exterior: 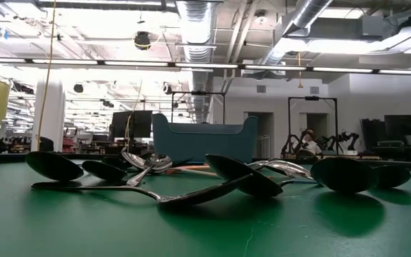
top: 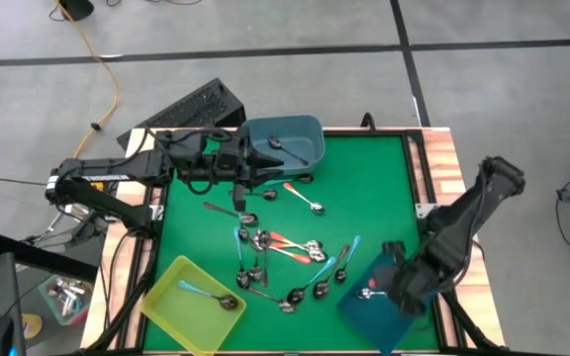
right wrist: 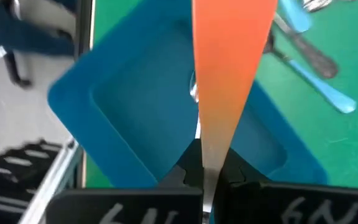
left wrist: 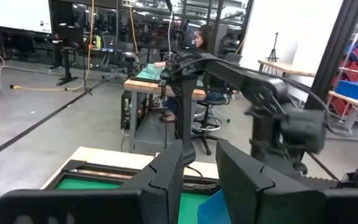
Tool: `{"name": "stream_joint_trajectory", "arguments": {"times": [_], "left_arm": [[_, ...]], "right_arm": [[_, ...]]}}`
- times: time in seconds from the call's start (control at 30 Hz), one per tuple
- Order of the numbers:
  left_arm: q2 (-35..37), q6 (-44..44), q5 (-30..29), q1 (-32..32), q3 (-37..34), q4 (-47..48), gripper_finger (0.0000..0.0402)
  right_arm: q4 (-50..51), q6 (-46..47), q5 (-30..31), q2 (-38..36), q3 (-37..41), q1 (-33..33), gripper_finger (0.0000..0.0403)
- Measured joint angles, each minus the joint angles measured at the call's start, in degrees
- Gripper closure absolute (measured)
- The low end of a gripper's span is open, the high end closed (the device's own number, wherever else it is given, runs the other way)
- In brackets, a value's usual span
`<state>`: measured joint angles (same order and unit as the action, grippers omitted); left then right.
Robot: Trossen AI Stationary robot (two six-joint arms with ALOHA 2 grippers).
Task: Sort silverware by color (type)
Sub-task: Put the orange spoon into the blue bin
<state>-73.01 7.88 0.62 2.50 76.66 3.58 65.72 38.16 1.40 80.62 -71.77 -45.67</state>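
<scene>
The dark blue bin (top: 384, 302) sits at the green table's (top: 384, 188) near right corner, w/ the right gripper (right wrist: 205, 177) above it, fingers clamped on an orange-handled spoon (right wrist: 229, 68). To do it well: open only when spoon hangs over bin's middle, not the rim. Left gripper (top: 250, 163) is by the grey-blue bin (top: 290, 148), fingers (left wrist: 166, 174) partly apart and empty; other spoons (top: 285, 262) lie mid-table.

Robotics lab: exposed ducts (exterior: 198, 28), workbenches (left wrist: 160, 81)

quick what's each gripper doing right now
Left gripper: jaws apart, nothing visible between them.
Right gripper: shut on an orange-handled spoon above the dark blue bin.
</scene>
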Motion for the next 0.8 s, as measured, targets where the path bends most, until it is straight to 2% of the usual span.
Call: {"name": "stream_joint_trajectory", "arguments": {"times": [0.13, 0.37, 0.53, 0.67, 0.8], "left_arm": [[0.0, 0.0, 0.0, 0.0, 0.0, 0.0, 0.032], [0.0, -2.2, 0.0, 0.0, 0.0, 0.0, 0.032], [0.0, -4.2, 0.0, 0.0, 0.0, 0.0, 0.032], [0.0, -4.4, -1.9, 0.0, 0.0, 0.0, 0.032], [-0.1, -4.4, -4.1, 0.0, 0.0, 0.0, 0.032]], "right_arm": [[-2.6, -2.0, -2.1, 4.7, 0.0, -1.4, 0.0389], [-13.9, -4.1, -2.8, 9.6, 0.6, -2.4, 0.039], [-24.0, -3.5, -2.1, 8.5, 5.9, -2.5, 0.039], [-24.2, -2.3, -2.2, 5.6, 10.3, -3.4, 0.039], [-24.8, -2.8, -6.2, 2.6, 15.3, -4.3, 0.039]]}}
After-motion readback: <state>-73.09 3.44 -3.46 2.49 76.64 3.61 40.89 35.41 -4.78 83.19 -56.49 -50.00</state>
